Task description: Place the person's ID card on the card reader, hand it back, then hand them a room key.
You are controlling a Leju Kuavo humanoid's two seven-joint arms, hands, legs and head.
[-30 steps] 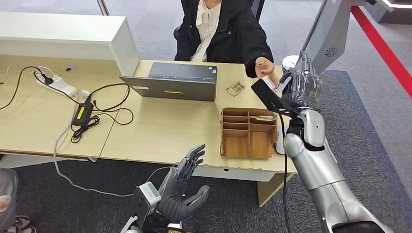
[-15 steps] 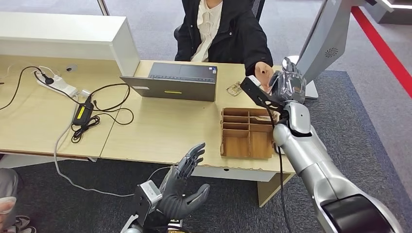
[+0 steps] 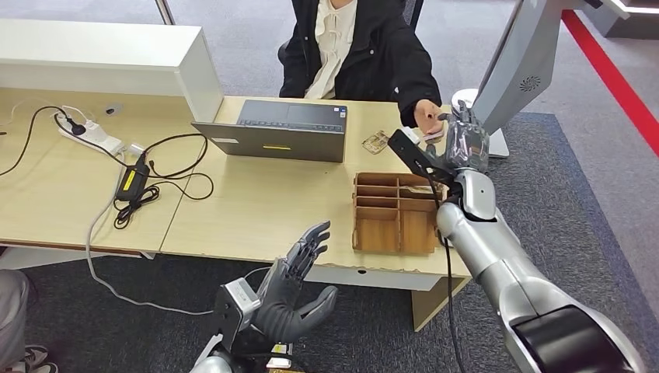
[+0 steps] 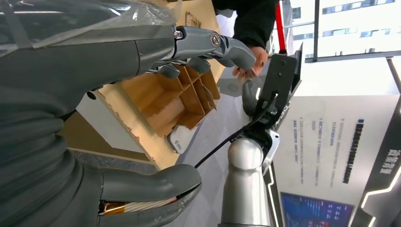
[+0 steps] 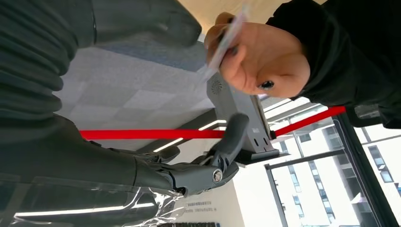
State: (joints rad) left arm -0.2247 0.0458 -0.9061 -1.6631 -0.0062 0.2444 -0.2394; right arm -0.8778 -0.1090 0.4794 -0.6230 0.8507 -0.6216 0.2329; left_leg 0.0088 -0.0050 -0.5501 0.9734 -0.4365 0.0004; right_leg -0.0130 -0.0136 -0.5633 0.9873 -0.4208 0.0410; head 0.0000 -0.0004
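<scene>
A person in a black jacket sits across the desk and holds out a pale ID card [image 5: 223, 43] in their hand [image 3: 424, 115]. My right hand [image 3: 465, 144] is raised beside that hand, fingers apart. In the right wrist view the card lies between my thumb [image 5: 142, 21] and my fingers [image 5: 208, 168], and neither touches it. Only the person grips the card [image 3: 432, 134]. My left hand [image 3: 299, 291] hovers open below the desk's front edge, holding nothing. A flat white device [image 3: 445, 230], perhaps the card reader, lies right of the wooden organizer [image 3: 396, 214].
A grey laptop [image 3: 280, 130] stands mid-desk, with a small clear item [image 3: 377, 141] to its right. A power strip [image 3: 89, 134] and tangled cables [image 3: 148, 183] lie at the left. A white partition [image 3: 101, 58] and a tilted monitor stand [image 3: 517, 66] border the desk [image 3: 256, 210].
My right hand has moved left and a little lower, closing in on the person's hand with the card. My left hand has barely shifted.
</scene>
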